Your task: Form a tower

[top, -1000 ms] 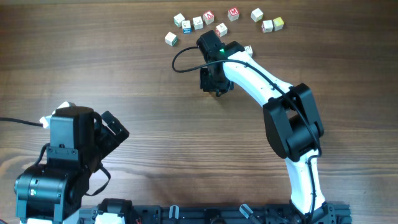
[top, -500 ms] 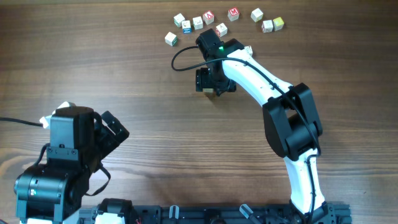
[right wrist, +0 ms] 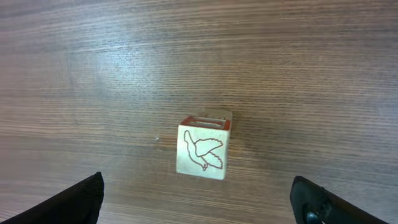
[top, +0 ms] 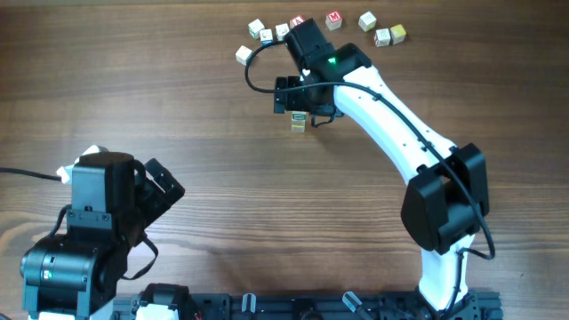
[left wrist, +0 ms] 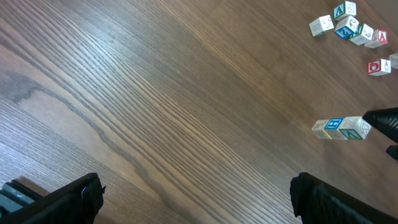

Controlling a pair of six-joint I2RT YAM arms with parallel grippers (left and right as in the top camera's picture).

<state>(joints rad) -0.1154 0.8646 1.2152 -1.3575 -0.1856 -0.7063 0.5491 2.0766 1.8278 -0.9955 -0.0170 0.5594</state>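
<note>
On the wooden table (top: 160,89), a little short of the loose letter cubes (top: 364,20) strewn along its far edge, the tower (top: 299,123) stands free. The left wrist view shows it three cubes high: yellowish at the base, blue-marked in the middle, green-marked above. From the right wrist camera we look straight down on its top cube (right wrist: 202,149), a red bird outlined on the face. A thin strip of the cube beneath shows past its far edge, so we cannot say whether the stack sits square. We see the right gripper (right wrist: 198,204) spread wide, its jaws well apart on either side of the stack, touching nothing and carrying nothing. We judge the step to be the release and retreat after a placement. To do it well we keep the jaws wide and rise straight off the stack before any sideways travel. We let nothing brush the top cube, since so narrow a column will likely topple at a light knock; only once clear do we swing to the loose cubes for another. Off to the near left, the left gripper (left wrist: 193,205) hangs spread and empty, far from the work. A second ago the right gripper hid the stack beneath it in the overhead view; now it has drawn back toward the far edge, the tower shows uncovered, and the arm's elbow has swung rightward. We see the left arm unmoved
</note>
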